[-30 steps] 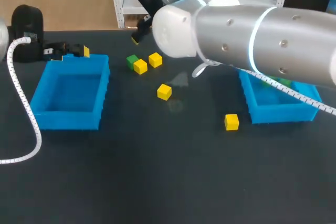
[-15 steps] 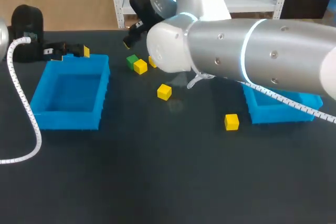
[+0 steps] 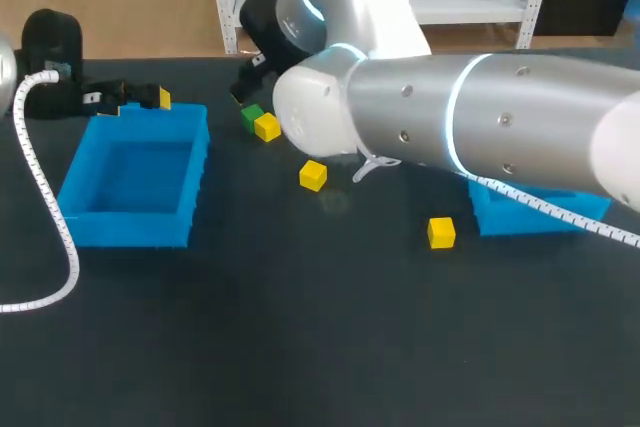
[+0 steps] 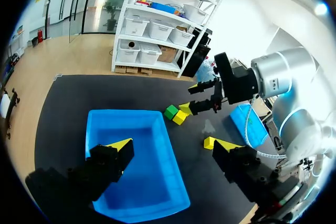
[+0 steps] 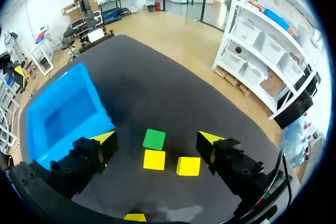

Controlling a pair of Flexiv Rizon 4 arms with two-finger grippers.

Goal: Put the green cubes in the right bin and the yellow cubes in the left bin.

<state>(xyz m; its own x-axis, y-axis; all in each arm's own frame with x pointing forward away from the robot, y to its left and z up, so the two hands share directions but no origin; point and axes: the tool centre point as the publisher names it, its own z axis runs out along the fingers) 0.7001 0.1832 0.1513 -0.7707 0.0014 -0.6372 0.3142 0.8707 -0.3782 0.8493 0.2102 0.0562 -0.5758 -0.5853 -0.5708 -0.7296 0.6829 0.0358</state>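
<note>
A green cube (image 3: 251, 114) touches a yellow cube (image 3: 267, 127) at the back middle of the table. Two more yellow cubes (image 3: 313, 175) (image 3: 441, 232) lie apart nearer the front. My right gripper (image 3: 243, 85) hangs open just above that cluster. In the right wrist view the green cube (image 5: 154, 139) lies below the open right gripper (image 5: 157, 138), with two yellow cubes (image 5: 154, 159) (image 5: 188, 166) beside it. The left bin (image 3: 135, 187) is empty. My left gripper (image 3: 146, 101) stands open over its back edge, with the left bin (image 4: 131, 156) under the left gripper (image 4: 171, 148). My right arm hides most of the right bin (image 3: 530, 213).
A white coiled cable (image 3: 45, 197) runs along the table's left side past the left bin. My right arm (image 3: 450, 127) spans the middle and right of the table above the surface. Dark open table lies in front of both bins.
My right arm has swung to the left, bringing its gripper over the green and yellow cluster; it now covers one yellow cube and more of the right bin. The left arm has stayed put.
</note>
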